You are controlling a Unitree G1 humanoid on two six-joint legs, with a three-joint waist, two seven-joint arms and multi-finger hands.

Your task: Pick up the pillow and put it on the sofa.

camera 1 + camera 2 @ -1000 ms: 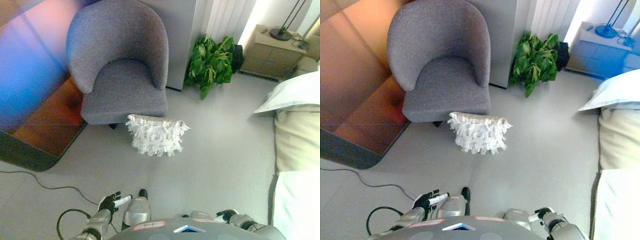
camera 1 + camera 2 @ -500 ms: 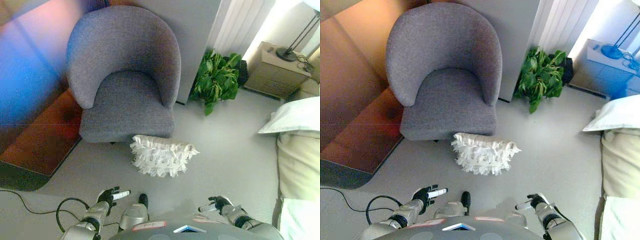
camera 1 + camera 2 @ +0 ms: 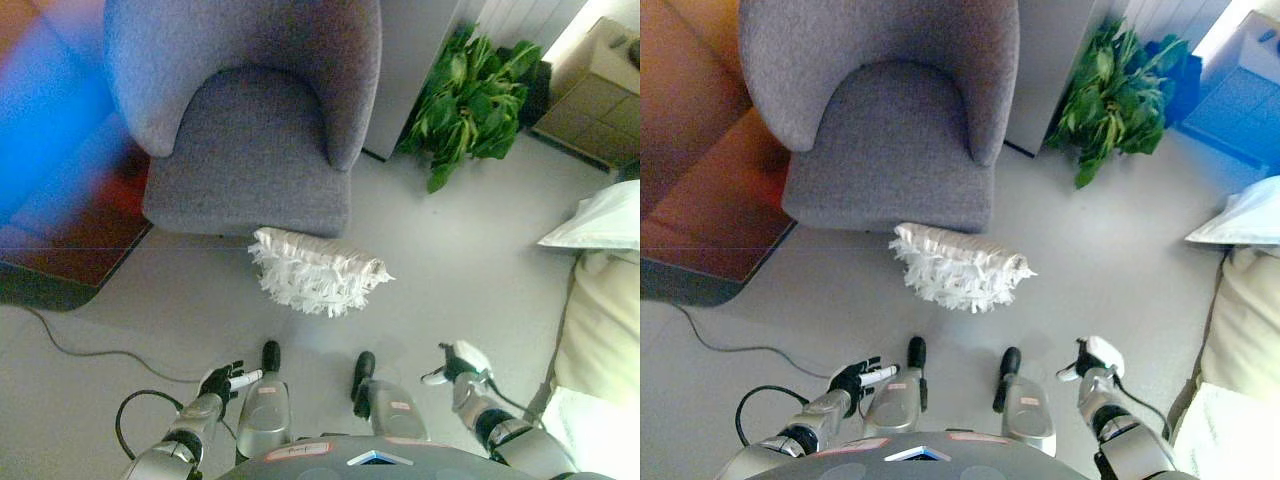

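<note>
A white ruffled pillow (image 3: 318, 270) lies on the floor, just in front of the grey armchair (image 3: 250, 130) and touching its front edge. My left hand (image 3: 222, 381) hangs low at the bottom left, fingers relaxed and holding nothing. My right hand (image 3: 455, 364) is at the bottom right, also open and empty. Both hands are well short of the pillow, which lies between them and farther out.
A green potted plant (image 3: 470, 85) stands behind the chair to the right. A bed with a white pillow (image 3: 600, 220) runs along the right edge. A wooden nightstand (image 3: 595, 100) is at the top right. A dark-edged piece of furniture stands to the left.
The view has shifted forward and down, so the chair and pillow appear closer. My right hand has come up further into view at the lower right.
</note>
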